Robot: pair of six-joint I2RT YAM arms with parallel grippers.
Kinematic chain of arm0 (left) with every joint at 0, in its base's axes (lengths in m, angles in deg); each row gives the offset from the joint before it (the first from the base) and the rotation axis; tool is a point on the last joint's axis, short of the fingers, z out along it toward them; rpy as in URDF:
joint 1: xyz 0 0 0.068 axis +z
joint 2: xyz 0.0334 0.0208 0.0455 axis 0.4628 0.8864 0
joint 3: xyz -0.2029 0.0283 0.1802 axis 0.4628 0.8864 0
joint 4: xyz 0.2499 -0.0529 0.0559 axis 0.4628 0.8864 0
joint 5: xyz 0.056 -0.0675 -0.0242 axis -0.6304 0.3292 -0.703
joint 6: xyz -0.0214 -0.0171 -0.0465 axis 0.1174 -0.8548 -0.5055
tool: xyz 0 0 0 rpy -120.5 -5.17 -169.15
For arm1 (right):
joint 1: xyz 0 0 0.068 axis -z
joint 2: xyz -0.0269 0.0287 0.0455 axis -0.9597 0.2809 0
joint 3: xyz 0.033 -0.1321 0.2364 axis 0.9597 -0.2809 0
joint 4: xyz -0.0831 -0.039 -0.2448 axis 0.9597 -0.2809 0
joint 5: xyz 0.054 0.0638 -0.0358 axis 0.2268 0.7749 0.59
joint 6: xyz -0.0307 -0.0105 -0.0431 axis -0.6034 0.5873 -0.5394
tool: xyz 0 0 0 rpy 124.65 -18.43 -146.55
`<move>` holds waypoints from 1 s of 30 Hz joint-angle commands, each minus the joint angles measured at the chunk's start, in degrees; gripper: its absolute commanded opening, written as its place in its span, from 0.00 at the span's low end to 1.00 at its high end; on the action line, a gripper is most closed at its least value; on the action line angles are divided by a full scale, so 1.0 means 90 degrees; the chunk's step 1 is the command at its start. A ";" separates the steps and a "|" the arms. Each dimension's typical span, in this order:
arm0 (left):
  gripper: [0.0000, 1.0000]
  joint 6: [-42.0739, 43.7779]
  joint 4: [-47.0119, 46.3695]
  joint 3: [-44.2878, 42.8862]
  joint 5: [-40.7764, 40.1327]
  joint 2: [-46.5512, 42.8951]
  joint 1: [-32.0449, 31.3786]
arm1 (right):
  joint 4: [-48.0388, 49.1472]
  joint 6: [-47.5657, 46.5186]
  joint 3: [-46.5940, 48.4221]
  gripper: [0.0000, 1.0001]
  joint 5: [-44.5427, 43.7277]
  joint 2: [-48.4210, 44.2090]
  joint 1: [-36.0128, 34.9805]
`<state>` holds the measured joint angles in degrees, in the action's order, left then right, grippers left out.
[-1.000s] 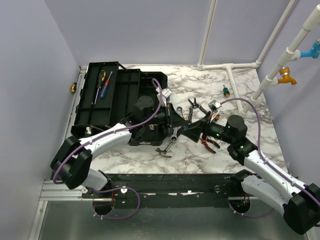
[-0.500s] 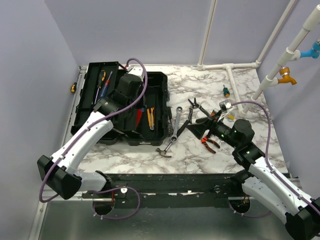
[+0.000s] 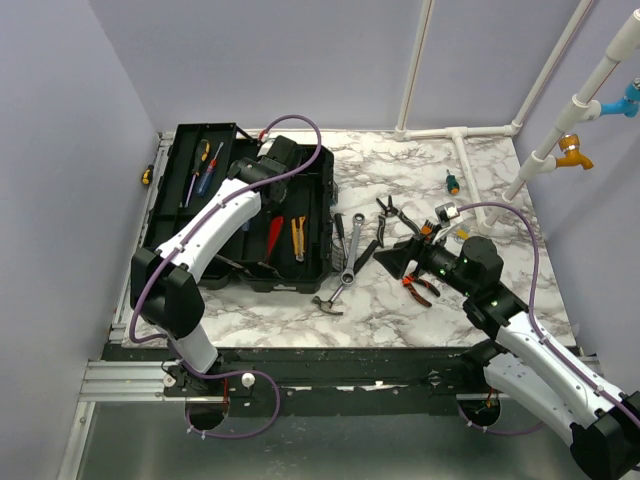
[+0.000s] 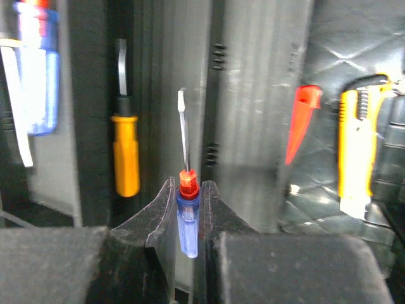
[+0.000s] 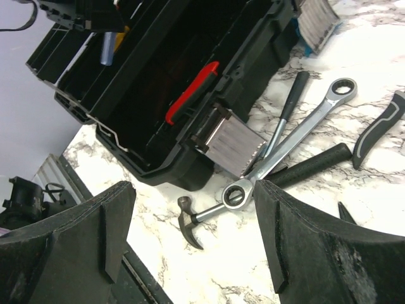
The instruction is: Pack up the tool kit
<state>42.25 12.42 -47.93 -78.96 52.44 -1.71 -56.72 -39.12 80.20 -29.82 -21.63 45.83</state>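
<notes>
Over the hinge zone of the open toolbox (image 3: 300,277), between lid and base, the left gripper (image 4: 188,190) is clamped narrowly on a blue-handled screwdriver (image 4: 187,221). Both fingers (image 4: 161,209) press the clear blue handle just below its red collar. The flat blade points away from the wrist camera, along the ridge that separates the two halves.

Lid contents, left wrist view:
- a yellow-handled screwdriver (image 4: 125,161) seated in a slot just left of the held tool;
- a second blue-handled tool (image 4: 38,69) further left, blurred.

Base contents, same view: a red-handled tool (image 4: 300,123) and a yellow utility knife (image 4: 354,158), both lying on the quilted floor.

The right gripper (image 5: 193,196) has its jaws spread wide and holds nothing. It hangs above the marble table (image 3: 480,160), just right of the toolbox, and is directed at the loose tools.

Loose tools on the table:
- a ratchet wrench (image 5: 291,142) lying diagonally across a hammer (image 5: 190,221);
- a black-handled screwdriver (image 5: 288,107) beside the wrench, close to the toolbox wall;
- dark pliers (image 3: 390,212) and red-handled pliers (image 3: 420,288) near the right arm;
- a small screwdriver (image 3: 452,183) well apart, toward the far right.
</notes>
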 commanded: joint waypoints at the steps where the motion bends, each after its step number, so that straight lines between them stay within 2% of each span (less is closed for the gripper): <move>1: 0.00 0.0120 0.0730 -0.0199 -0.1159 0.0005 0.0196 | -0.0148 0.0082 -0.0121 0.82 -0.0422 -0.0039 -0.0019; 6: 0.00 -0.0009 0.0939 -0.0372 -0.1115 0.0242 0.0225 | -0.0209 0.0133 -0.0142 0.82 -0.0618 -0.0011 -0.0021; 12: 0.00 0.0168 0.0751 -0.0250 -0.1394 -0.0069 0.0237 | -0.0644 0.0269 -0.0037 0.80 -0.1629 0.0026 -0.0013; 15: 0.07 0.0269 0.0739 -0.0275 -0.1296 0.0066 0.0345 | -0.0997 0.0450 0.0025 0.79 -0.2370 0.0068 -0.0019; 17: 0.28 0.0170 0.0884 -0.0396 -0.1166 0.0219 0.0372 | -0.1567 0.0672 0.0235 0.80 -0.3225 0.0270 -0.0013; 21: 0.51 0.0139 0.0784 -0.0449 -0.0683 0.0070 0.0331 | -0.2683 0.1057 0.0835 0.81 -0.4922 0.1017 -0.0020; 22: 0.60 0.0132 0.0725 -0.0443 -0.0557 -0.0033 0.0279 | -0.2888 0.1105 0.1035 0.81 -0.5140 0.1249 -0.0017; 24: 0.71 0.0181 0.0547 -0.0393 -0.0301 -0.0212 0.0124 | -0.3157 0.1143 0.1420 0.81 -0.5340 0.1747 -0.0019; 26: 0.76 0.0158 0.0440 -0.0366 -0.0215 -0.0379 -0.0108 | -0.3275 0.1205 0.1760 0.82 -0.5448 0.2172 -0.0008; 28: 0.80 0.0120 0.0317 -0.0324 -0.0123 -0.0588 -0.0367 | -0.3367 0.1375 0.2057 0.94 -0.5782 0.2566 -0.0010; 30: 0.82 0.0100 0.0036 -0.0154 0.0139 -0.0894 -0.0658 | -0.3625 0.1590 0.2473 0.99 -0.6199 0.3058 0.0002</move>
<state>43.41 17.16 -50.35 -82.48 51.39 -2.56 -82.97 -28.91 96.27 -74.54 0.08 45.87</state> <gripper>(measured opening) 0.787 0.943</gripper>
